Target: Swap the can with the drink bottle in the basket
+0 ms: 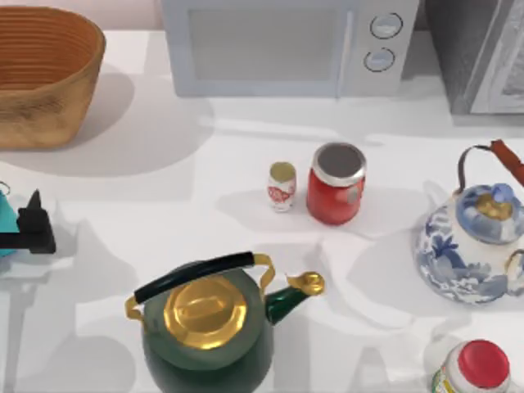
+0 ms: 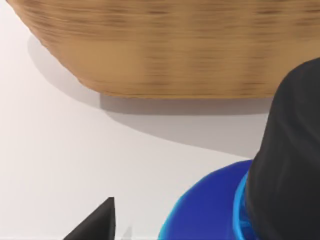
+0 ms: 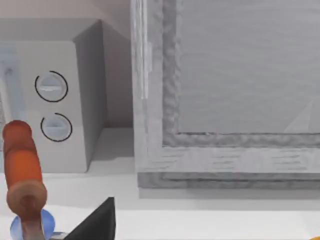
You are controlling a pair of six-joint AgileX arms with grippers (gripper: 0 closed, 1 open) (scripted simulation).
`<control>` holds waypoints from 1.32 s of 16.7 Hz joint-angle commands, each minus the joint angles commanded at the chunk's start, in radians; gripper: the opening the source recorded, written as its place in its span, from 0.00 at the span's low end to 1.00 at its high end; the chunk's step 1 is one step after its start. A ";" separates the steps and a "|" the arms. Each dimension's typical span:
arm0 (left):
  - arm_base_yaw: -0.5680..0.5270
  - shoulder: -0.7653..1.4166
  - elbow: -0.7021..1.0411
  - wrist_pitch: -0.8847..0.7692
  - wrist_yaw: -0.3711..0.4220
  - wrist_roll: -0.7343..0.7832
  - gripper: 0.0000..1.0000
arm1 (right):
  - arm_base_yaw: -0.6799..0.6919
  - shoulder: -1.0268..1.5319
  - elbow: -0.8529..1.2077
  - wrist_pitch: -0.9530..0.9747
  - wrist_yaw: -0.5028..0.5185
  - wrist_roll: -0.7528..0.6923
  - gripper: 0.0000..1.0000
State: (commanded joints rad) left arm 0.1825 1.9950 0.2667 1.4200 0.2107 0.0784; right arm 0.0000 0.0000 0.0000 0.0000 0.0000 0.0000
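Wicker basket (image 1: 41,78) sits at the far left corner of the white table (image 1: 164,205). Below it, my left end effector (image 1: 33,229) waits by the left edge; I cannot tell if it is open. Near the middle, the little white drink bottle (image 1: 282,186) stands just beside the red can (image 1: 336,183).

Your white table (image 1: 164,205) carries the basket (image 1: 45,78), microwave (image 1: 286,45), drink bottle (image 1: 282,186) beside the can (image 1: 336,183), green kettle (image 1: 209,327), blue-and-white teapot (image 1: 475,246), red-capped bottle (image 1: 479,368).
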 joint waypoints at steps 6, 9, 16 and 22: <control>0.000 0.000 0.000 0.000 0.000 0.000 0.62 | 0.000 0.000 0.000 0.000 0.000 0.000 1.00; 0.000 0.000 0.000 0.000 0.000 0.000 0.40 | 0.000 0.000 0.000 0.000 0.000 0.000 1.00; 0.000 0.000 0.000 0.000 0.000 0.000 0.00 | 0.000 0.000 0.000 0.000 0.000 0.000 1.00; 0.000 0.000 0.000 0.000 0.000 0.000 0.00 | 0.000 0.000 0.000 0.000 0.000 0.000 1.00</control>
State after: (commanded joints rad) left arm 0.1825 1.9950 0.2667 1.4200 0.2107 0.0784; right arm 0.0000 0.0000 0.0000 0.0000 0.0000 0.0000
